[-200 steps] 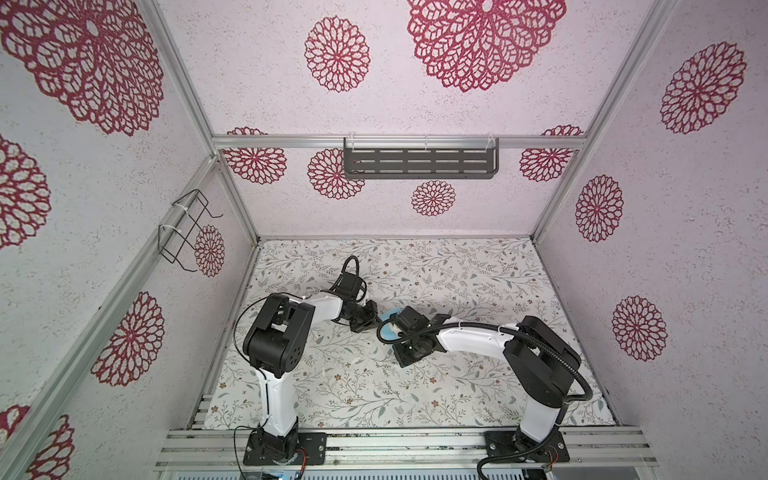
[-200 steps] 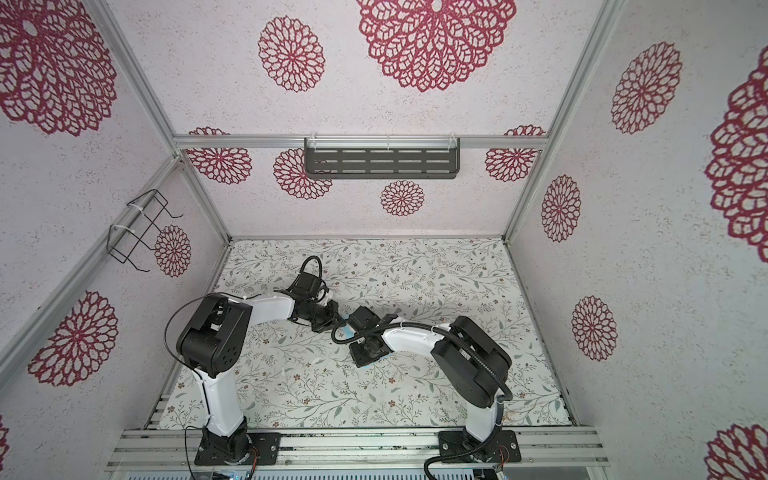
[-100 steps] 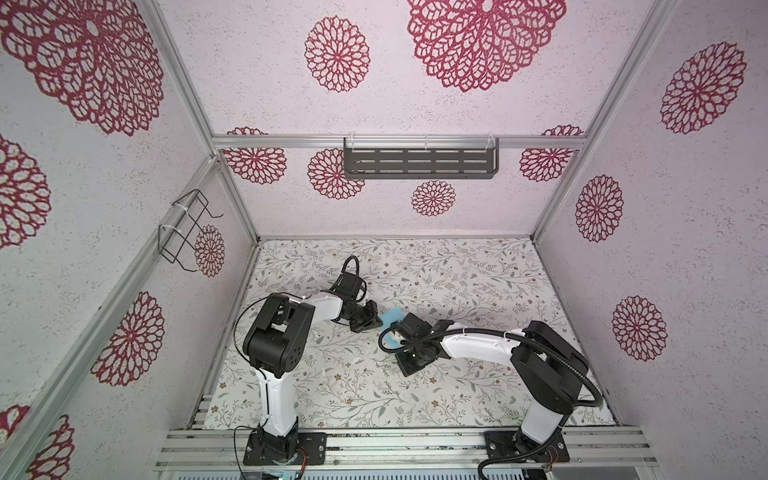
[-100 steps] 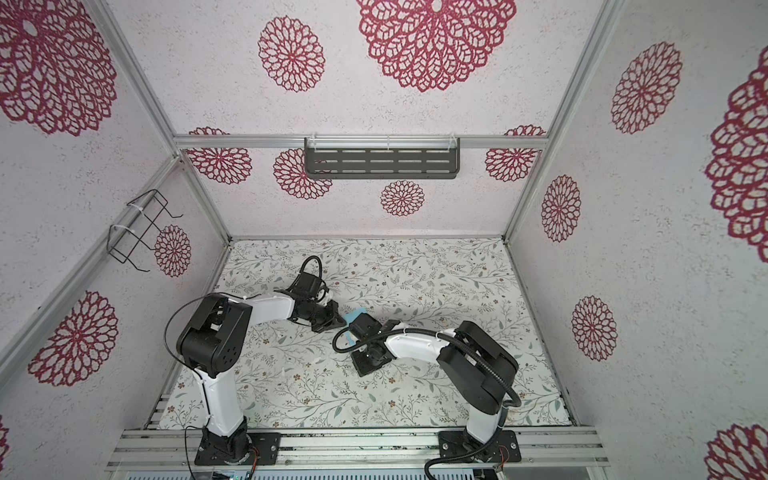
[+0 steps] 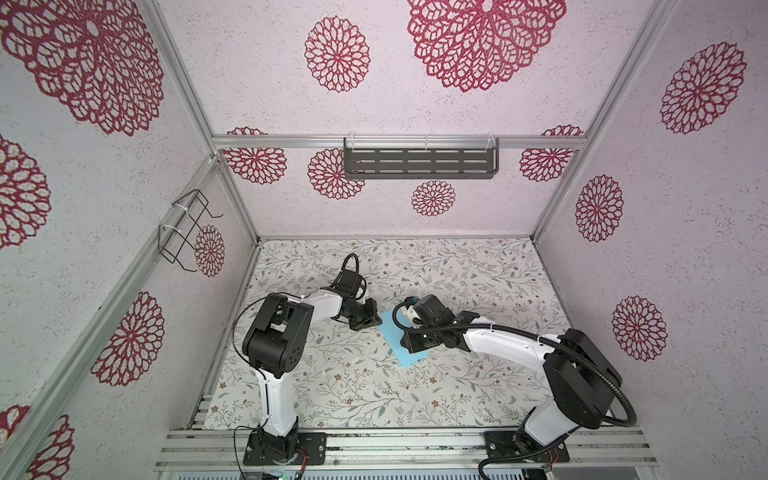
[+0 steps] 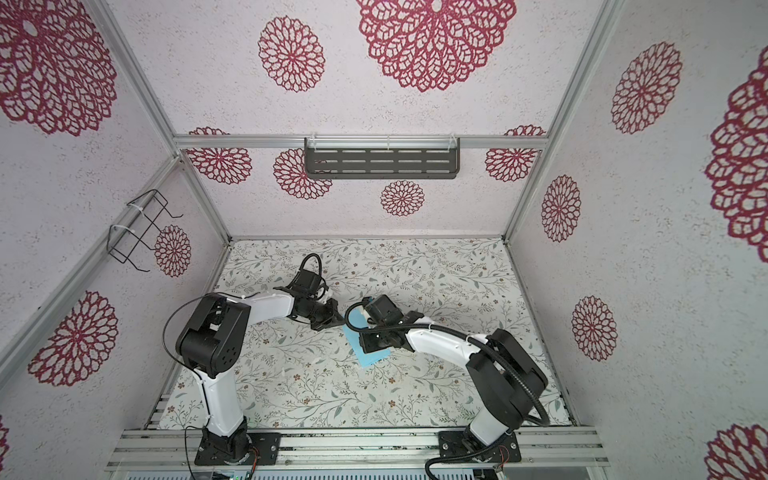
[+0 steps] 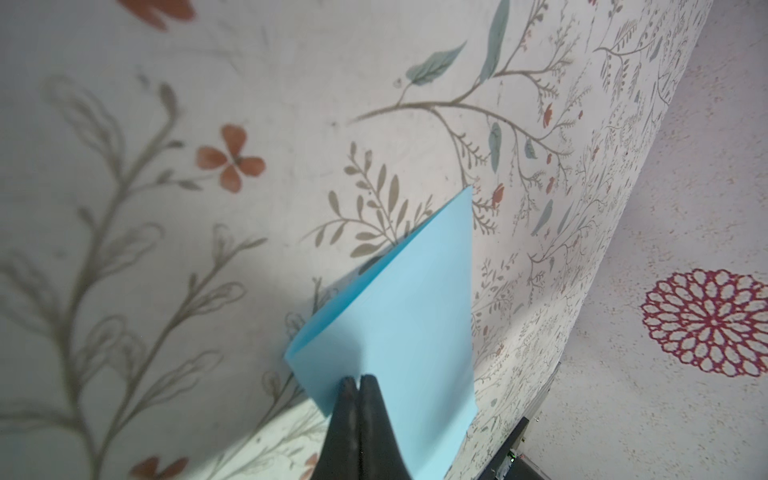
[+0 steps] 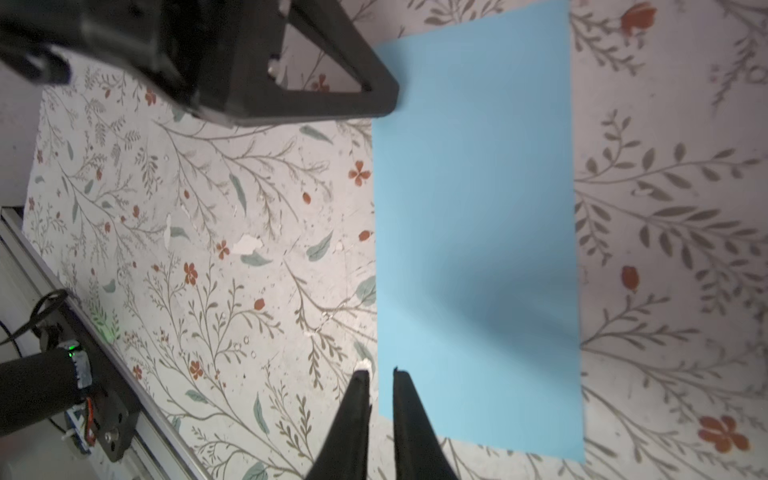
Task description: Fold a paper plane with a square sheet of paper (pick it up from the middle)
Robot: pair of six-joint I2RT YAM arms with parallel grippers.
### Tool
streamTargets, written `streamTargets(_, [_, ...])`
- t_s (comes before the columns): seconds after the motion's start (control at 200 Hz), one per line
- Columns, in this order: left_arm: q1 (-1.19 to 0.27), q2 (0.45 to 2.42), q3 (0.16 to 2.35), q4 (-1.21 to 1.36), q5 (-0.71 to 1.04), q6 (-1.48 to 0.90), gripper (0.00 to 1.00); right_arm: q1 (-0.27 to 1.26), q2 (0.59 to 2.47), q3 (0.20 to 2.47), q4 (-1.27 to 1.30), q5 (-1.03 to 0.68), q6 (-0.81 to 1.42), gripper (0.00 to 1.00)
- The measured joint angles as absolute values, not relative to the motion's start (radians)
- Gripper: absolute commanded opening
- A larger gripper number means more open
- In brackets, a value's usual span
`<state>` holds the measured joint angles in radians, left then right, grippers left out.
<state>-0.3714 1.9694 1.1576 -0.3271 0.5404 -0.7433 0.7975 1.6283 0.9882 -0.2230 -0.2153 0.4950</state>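
Note:
The square sheet of paper (image 5: 409, 355) (image 6: 372, 357) lies folded in half as a light-blue rectangle on the floral table. My left gripper (image 5: 376, 320) (image 6: 340, 322) (image 7: 357, 379) is shut, and its joined tips pinch the paper (image 7: 415, 311) at its far corner. My right gripper (image 5: 409, 347) (image 6: 368, 345) (image 8: 380, 372) hovers at the paper's near end. It is open by a narrow gap that straddles the long edge of the paper (image 8: 473, 208). One finger is over the table, the other over the sheet. No paper plane shape shows.
A grey slotted shelf (image 5: 419, 164) hangs on the back wall and a wire basket (image 5: 187, 232) on the left wall. Metal rails (image 5: 395, 444) run along the table's front edge by both arm bases. Patterned walls close in three sides.
My right gripper has risen, and its jaws have parted slightly. More blue paper now shows. The left arm has stayed put.

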Motion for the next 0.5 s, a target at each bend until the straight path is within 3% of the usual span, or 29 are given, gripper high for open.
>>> streamTargets(0.205, [-0.371,1.968,1.177,-0.360,0.519,-0.723,0.03,0.788,1.752,1.039,-0.213,-0.216,0.509,0.18])
streamTargets(0.5, [-0.371,1.986,1.206,-0.417,0.472,-0.684,0.03,0.788,1.787,1.038,-0.234,-0.224,0.527,0.19])
